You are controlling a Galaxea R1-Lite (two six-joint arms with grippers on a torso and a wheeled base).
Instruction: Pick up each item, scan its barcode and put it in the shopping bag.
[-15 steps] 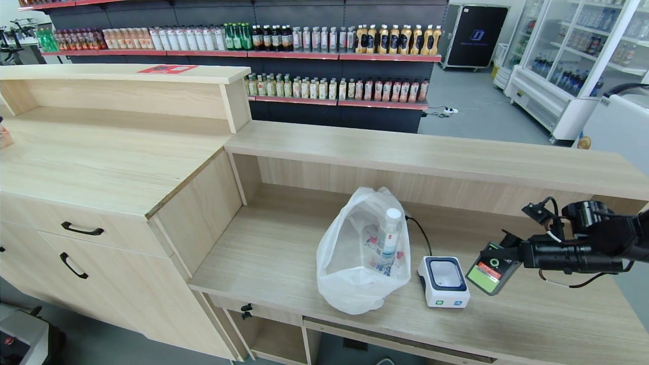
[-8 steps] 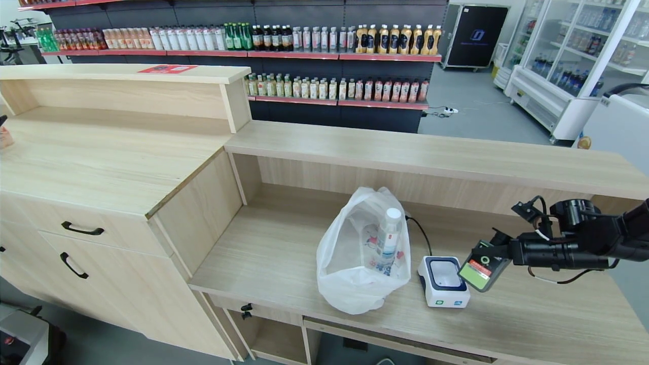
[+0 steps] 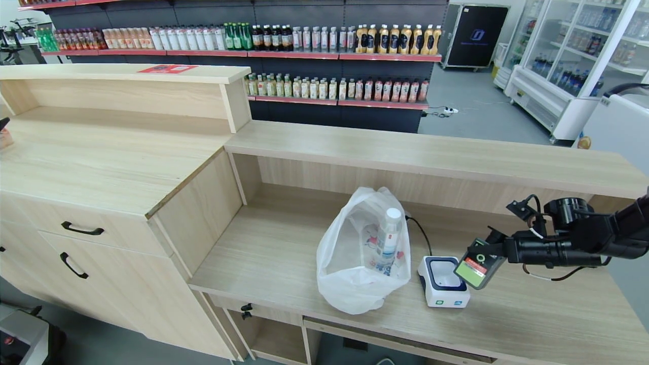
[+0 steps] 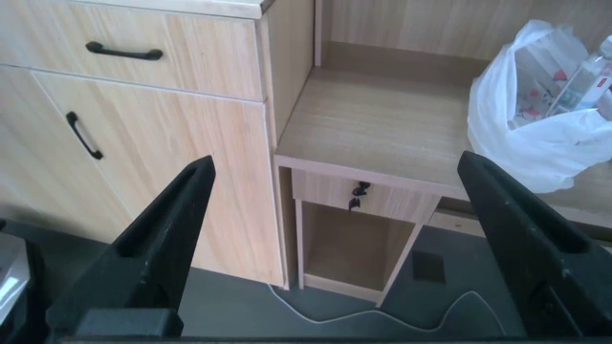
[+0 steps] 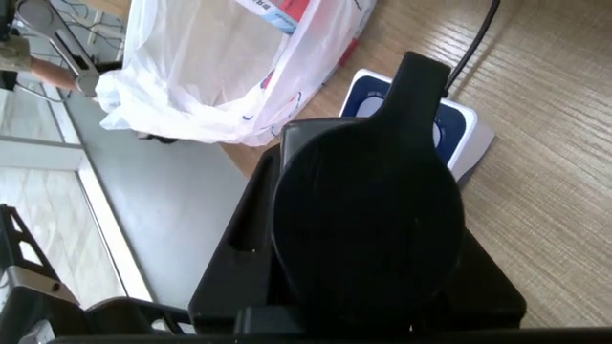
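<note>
My left end effector [image 4: 337,164], two black wedge-shaped fingers spread wide, hangs low before the wood-grain table [image 3: 274,253]. On the table are one crinkled, translucent white bag [image 3: 350,268] holding one white-capped bottle [image 3: 388,238], and one boxy white scanner [image 3: 442,281] with dark glass. My right end effector [image 3: 491,249] is clamped on one flat green-and-red packet [image 3: 474,271], tilted, just beside the scanner.

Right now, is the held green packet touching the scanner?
Cannot tell. Head view: green packet overlaps the scanner at its right edge, no gap or contact visible. Right wrist view: the right gripper hides it.
</note>
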